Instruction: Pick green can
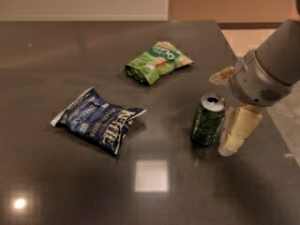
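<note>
The green can (207, 121) stands upright on the dark table (56, 46), right of centre, with its silver top and pull-tab opening facing up. My gripper (227, 108) comes in from the right and is close beside the can's right side. It is open. One cream finger (239, 131) reaches down next to the can's base, and the other fingertip (220, 75) shows just behind the can. The can is not between closed fingers.
A light-green snack bag (158, 61) lies behind the can toward the middle. A blue chip bag (97, 119) lies at the left. The table's right edge (281, 146) runs close behind the gripper. A ceiling light reflects on the table front (151, 175).
</note>
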### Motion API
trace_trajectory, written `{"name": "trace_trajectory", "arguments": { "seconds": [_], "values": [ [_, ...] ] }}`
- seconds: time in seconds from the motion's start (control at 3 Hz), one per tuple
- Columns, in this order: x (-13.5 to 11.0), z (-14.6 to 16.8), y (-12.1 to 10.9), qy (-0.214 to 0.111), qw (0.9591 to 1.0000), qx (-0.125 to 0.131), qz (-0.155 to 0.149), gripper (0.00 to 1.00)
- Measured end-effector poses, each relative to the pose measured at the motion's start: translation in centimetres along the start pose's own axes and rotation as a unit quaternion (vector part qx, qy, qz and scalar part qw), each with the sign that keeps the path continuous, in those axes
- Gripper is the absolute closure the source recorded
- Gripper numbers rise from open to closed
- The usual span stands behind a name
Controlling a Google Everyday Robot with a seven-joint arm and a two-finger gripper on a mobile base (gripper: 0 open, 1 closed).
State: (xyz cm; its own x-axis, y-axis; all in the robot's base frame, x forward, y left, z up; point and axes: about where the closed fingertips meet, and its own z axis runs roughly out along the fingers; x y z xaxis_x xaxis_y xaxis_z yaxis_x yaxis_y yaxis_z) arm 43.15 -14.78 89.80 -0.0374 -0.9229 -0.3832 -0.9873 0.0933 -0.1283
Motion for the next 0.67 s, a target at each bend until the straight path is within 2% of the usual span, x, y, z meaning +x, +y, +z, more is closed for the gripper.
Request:
{"name": "trace_trajectory", "arguments": {
  "seconds": [0.33,0.67],
  "values": [
    [-0.5,2.7,0.3,-0.034,0.9991,-0.024,-0.01,0.0],
    [-1.1,3.9,0.6,-0.059,0.9974,-0.039,-0.017,0.0]
  ]
}}
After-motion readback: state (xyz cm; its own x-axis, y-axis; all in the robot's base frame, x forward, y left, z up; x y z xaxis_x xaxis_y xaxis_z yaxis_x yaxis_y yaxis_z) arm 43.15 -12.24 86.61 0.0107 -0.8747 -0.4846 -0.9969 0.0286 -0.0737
